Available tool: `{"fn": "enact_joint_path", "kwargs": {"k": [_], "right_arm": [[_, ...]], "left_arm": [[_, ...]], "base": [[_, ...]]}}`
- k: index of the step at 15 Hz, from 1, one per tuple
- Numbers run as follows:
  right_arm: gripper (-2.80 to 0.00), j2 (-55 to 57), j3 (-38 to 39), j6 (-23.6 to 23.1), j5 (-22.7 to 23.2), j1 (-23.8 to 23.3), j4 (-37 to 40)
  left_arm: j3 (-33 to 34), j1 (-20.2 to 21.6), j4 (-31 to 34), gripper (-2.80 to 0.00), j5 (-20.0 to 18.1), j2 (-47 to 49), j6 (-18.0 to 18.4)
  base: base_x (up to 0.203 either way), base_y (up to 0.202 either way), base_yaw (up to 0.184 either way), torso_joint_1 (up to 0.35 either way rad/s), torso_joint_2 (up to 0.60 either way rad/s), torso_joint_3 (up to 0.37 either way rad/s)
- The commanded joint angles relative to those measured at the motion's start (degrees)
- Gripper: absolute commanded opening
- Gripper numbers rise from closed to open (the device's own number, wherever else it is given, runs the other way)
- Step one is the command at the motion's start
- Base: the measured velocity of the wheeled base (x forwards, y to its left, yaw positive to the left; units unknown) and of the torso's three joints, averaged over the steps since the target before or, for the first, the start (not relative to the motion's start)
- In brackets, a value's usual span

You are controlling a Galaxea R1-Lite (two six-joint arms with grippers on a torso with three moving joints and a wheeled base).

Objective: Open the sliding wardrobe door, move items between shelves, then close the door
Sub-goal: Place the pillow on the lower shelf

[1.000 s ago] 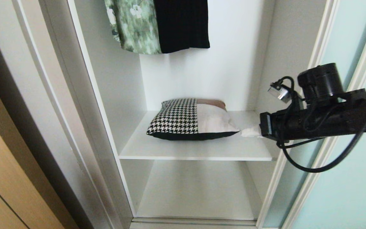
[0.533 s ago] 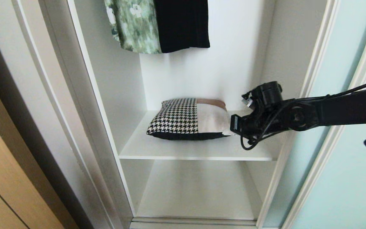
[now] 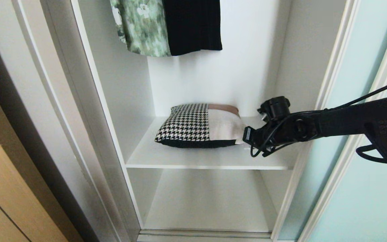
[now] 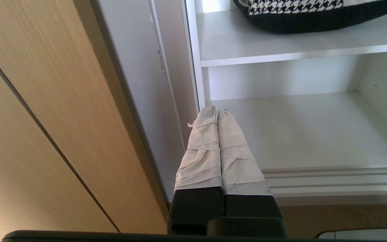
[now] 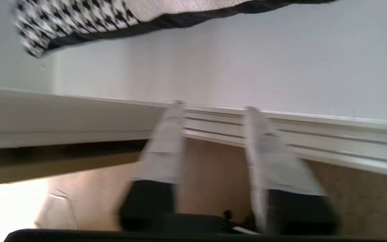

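Left tool (image 4: 217, 112) is hanging low beside the wardrobe's left edge, taped fingers pressed together, holding nothing. The cushion (image 3: 202, 126) is lying flat on the upper shelf (image 3: 207, 158). Right tool (image 5: 213, 109) is sitting just beside the cushion's right end, fingers spread apart with nothing between them. The sliding wardrobe door (image 3: 364, 168) is standing pushed over on the right.

right arm (image 3: 341, 124): black, looped cables | fingers (image 4: 210, 148): pale tape-wrapped
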Motion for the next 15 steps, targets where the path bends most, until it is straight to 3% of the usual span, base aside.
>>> {"fn": "enact_joint_path", "kwargs": {"k": [1,4,10,15], "right_arm": [[0.0,-1.0,0.4,0.7,-0.1,-1.2,-0.6],[0.0,3.0,-1.7,0.9,-0.2,-3.7,-3.7],[0.0,12.8,-14.4,3.9,0.3,-5.3,-5.9],[0.0,13.8,-14.4,4.3,4.0,-6.1,-8.2]], "left_arm": [[-0.2,0.0,0.6,-2.8,0.5,0.1,0.0],[-1.0,0.0,0.0,-2.8,1.0,0.0,-0.1],[-13.7,0.0,4.7,-2.8,1.2,7.3,-0.8],[-24.9,-0.1,4.1,-2.8,0.9,22.3,-8.8]], "base": [[0.0,0.0,0.0,0.0,0.0,0.0],[0.0,0.0,0.0,0.0,0.0,0.0],[0.0,0.0,0.0,0.0,0.0,0.0],[0.0,0.0,0.0,0.0,0.0,0.0]]}}
